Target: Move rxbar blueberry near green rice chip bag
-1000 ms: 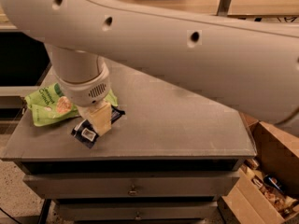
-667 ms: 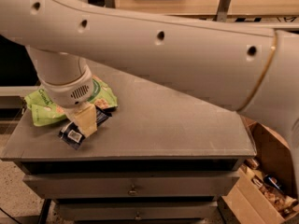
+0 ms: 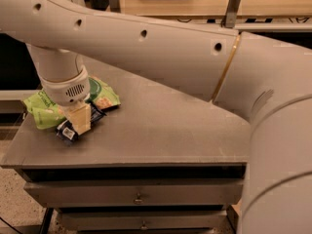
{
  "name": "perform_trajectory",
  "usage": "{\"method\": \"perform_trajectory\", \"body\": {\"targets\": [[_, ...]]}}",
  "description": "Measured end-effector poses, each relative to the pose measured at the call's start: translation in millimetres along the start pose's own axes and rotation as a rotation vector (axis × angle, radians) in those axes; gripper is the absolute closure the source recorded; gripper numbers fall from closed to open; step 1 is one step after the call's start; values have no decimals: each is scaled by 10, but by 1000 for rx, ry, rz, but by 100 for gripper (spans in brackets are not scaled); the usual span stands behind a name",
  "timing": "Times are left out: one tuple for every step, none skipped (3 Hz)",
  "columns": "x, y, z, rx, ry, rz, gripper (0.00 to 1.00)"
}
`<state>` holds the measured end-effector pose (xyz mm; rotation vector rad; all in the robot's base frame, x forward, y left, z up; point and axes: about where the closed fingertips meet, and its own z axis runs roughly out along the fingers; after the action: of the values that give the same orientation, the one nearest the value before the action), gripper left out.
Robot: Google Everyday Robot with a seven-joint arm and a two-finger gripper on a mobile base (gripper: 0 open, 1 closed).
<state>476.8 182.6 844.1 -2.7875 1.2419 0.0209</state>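
Observation:
The green rice chip bag (image 3: pixel 43 109) lies at the far left of the grey cabinet top (image 3: pixel 161 130), partly hidden behind my wrist. My gripper (image 3: pixel 79 123) points down just in front of the bag and is opening to release the rxbar blueberry (image 3: pixel 68 131). This is a small dark navy wrapper with a white label patch. The bar sits low at the surface, touching or overlapping the bag's front edge. One tan finger (image 3: pixel 81 118) shows in front of the bar; the other is hidden.
My large white arm (image 3: pixel 195 57) spans the top and right of the view. The cabinet's front edge (image 3: pixel 131 165) runs just below the bar, with drawers (image 3: pixel 139 196) beneath. A wooden bench (image 3: pixel 195 4) stands behind.
My gripper has carried the rxbar leftward along the front of the green bag, and the arm has swung left with it.

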Motion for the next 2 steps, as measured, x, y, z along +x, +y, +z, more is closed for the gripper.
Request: {"method": "perform_trajectory", "body": {"targets": [[-5,-14,1,7,-2,0,13],[-11,-25,-1,14,-4,0,0]]}}
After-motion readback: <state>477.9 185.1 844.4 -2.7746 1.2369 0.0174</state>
